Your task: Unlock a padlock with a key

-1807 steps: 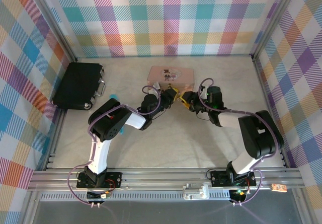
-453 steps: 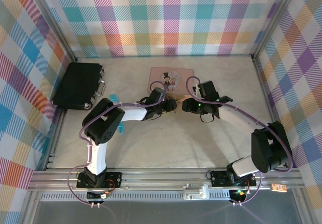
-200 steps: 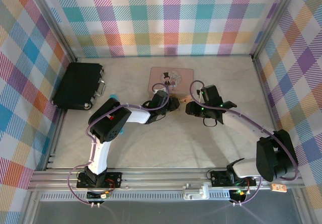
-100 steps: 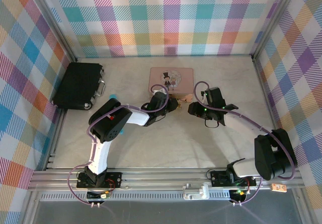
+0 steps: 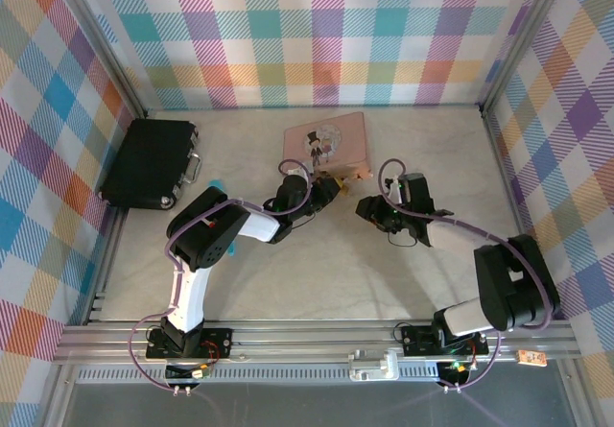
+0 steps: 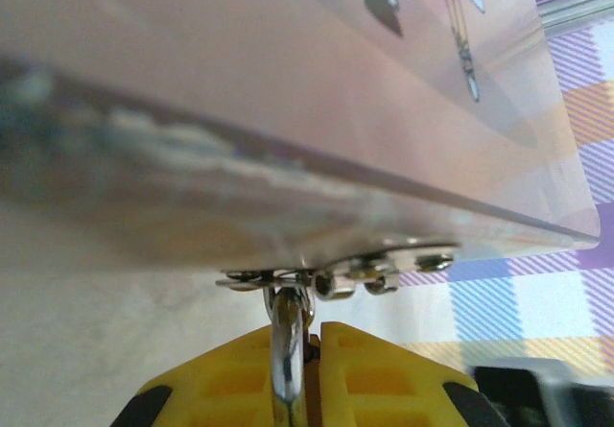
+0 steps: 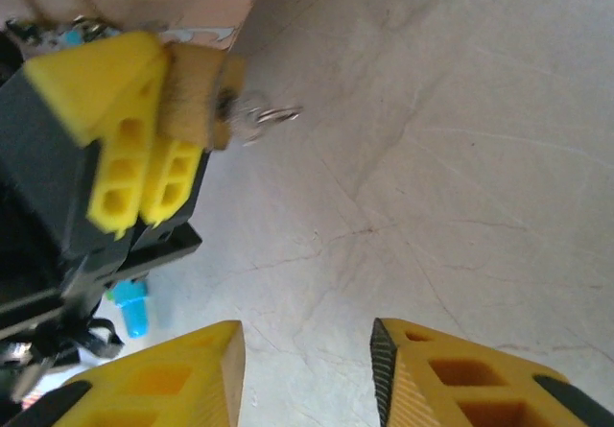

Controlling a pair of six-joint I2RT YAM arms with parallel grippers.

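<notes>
Padlock (image 7: 197, 91) held steady at the near edge of the box (image 5: 326, 139), key (image 7: 264, 115) in place

Our left fingers (image 6: 374, 384) are clamped on the shackle (image 6: 286, 350) just below the box's hasp (image 6: 365, 275), pinning the brass body so it cannot swing while the key is worked. The silvery key seems to sit in the body, pointing away from the box over the desk (image 7: 432, 158). Our right fingers (image 7: 451, 389) stand apart and empty near the box, on the key's side, likely placed to close on the key and turn it.

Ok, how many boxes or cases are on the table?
2. The black hard case sits at the far left; the pink illustrated tin box lies centre back. No others seem hidden.
</notes>
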